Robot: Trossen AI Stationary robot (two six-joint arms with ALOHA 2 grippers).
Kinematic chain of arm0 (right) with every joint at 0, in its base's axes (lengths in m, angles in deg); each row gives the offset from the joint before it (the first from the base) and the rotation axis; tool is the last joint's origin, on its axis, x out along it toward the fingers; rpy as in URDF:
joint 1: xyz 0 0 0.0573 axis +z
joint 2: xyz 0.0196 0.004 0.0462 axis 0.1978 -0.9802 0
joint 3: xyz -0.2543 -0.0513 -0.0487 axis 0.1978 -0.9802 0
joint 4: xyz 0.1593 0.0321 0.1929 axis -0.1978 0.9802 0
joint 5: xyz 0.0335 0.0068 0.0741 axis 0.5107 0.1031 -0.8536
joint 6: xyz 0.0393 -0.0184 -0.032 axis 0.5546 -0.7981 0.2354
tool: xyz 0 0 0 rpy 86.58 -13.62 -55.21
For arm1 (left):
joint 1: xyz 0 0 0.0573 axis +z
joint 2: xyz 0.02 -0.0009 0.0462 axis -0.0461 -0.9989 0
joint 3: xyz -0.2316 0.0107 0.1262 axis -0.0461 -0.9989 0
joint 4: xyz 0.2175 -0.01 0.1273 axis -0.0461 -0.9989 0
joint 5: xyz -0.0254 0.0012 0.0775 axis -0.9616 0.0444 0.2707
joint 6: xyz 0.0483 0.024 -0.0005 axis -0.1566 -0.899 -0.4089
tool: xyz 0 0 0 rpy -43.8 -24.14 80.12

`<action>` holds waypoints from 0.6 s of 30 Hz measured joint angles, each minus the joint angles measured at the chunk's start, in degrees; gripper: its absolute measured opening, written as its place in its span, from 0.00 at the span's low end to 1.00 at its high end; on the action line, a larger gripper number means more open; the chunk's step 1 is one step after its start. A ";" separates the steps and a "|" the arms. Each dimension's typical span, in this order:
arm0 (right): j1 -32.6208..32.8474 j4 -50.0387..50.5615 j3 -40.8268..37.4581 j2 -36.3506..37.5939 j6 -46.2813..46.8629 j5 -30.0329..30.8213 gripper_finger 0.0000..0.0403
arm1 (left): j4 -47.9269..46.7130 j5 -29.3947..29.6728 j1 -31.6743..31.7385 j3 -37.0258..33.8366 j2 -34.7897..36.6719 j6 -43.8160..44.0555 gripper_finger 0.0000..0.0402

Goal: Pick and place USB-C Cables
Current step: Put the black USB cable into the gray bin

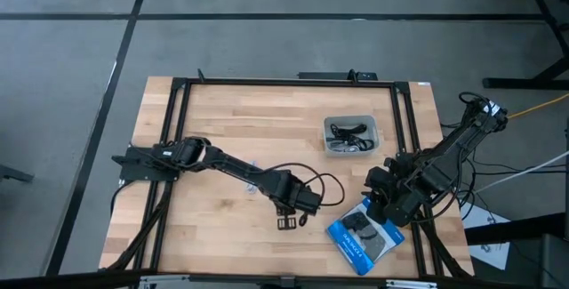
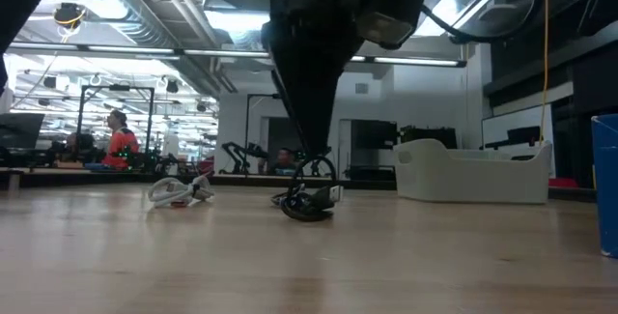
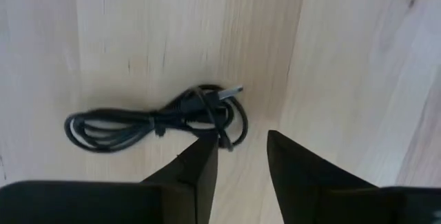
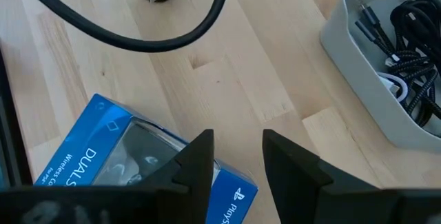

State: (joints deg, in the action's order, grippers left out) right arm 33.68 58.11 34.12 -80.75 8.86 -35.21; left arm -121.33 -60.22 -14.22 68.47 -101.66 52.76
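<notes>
A black coiled USB-C cable (image 3: 155, 122) lies flat on the wood near the table's middle (image 1: 286, 224). My left gripper (image 3: 238, 141) hangs open just above its plug end, pointing down (image 2: 311, 164). A whitish-grey cable (image 2: 179, 191) lies on the table beside the left arm (image 1: 252, 185). Further black cables (image 4: 406, 24) lie inside the grey tray (image 1: 351, 124). My right gripper (image 4: 236, 148) is open over the blue-and-black box (image 1: 364, 236) near the table's right front corner and touches nothing.
The tray (image 4: 358, 65) stands toward the far right. A thick black arm cable (image 4: 138, 38) loops over the wood between the two arms. The box (image 4: 103, 148) lies flat at the near right edge. Bare wood stretches in front of and behind the left arm.
</notes>
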 joint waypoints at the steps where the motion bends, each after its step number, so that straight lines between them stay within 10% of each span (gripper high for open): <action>1: 0.00 0.00 0.00 0.00 0.00 0.01 0.32 | -0.03 0.52 -0.02 0.00 0.00 0.00 0.30; 18: -0.01 0.00 0.00 0.00 -0.04 0.02 0.32 | -0.18 3.79 1.38 0.00 0.00 2.60 0.32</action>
State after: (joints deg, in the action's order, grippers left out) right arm 33.67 58.11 34.12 -80.75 8.82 -35.19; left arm -121.51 -56.43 -12.84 68.47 -101.66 55.36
